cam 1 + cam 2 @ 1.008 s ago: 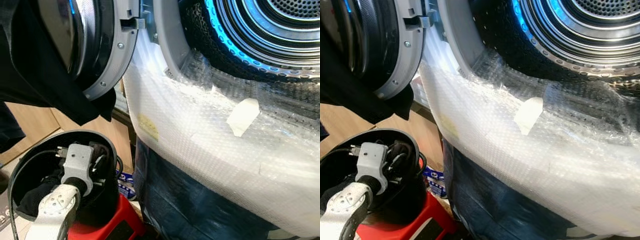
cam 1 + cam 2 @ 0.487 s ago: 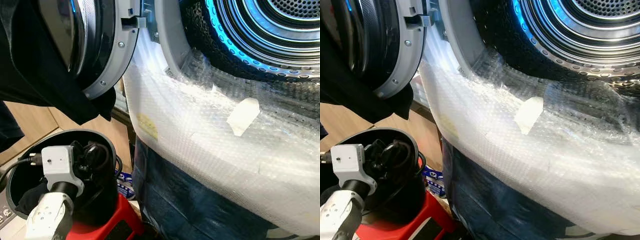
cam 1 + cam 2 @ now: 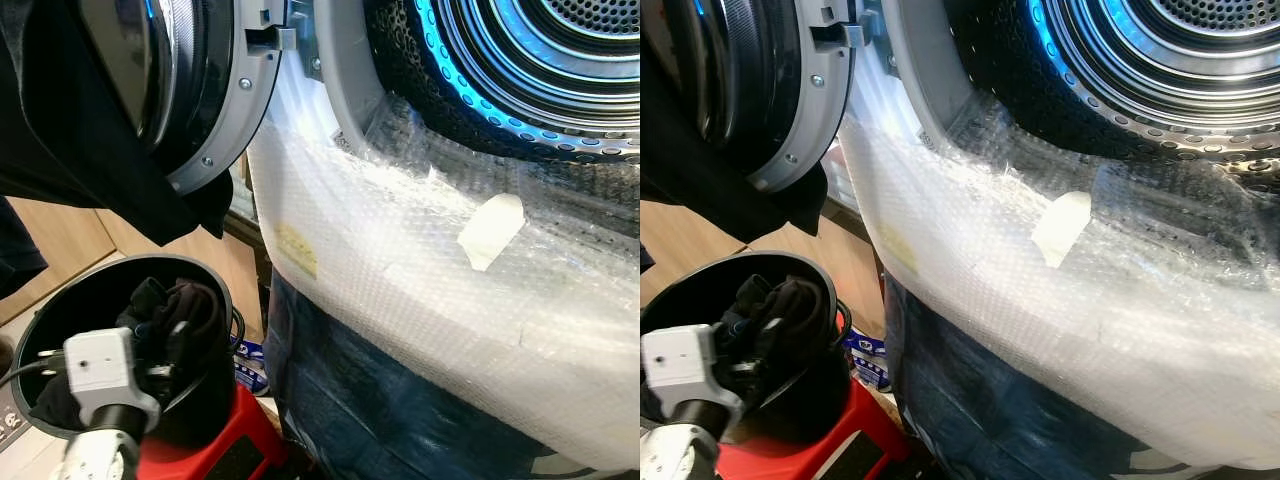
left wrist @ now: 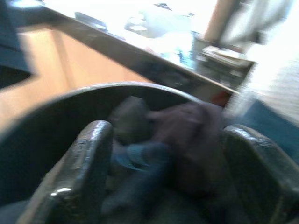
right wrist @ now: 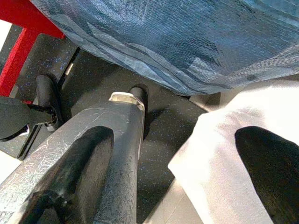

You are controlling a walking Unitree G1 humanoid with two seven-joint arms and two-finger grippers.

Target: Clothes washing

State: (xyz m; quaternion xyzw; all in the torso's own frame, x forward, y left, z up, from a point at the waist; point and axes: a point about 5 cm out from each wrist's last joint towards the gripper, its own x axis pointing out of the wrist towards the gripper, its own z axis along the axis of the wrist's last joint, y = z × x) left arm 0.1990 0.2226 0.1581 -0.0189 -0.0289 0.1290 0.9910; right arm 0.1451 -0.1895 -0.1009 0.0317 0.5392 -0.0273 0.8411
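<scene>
The left end effector (image 4: pixel 163 182), fingers spread wide, hovers over soft dark clothes (image 3: pixel 180 310) heaped inside a round black bucket (image 3: pixel 215 400) on a red stool (image 3: pixel 200 455), beside the bubble-wrapped washing machine (image 3: pixel 420 280) with its ribbed steel drum (image 3: pixel 540 60).

left arm (image 3: pixel 95 455): silver | wrist block (image 3: pixel 100 365): pale grey, boxy, small dark lens | cables: black | fingers (image 4: pixel 79 172): black, glossy, rounded
</scene>
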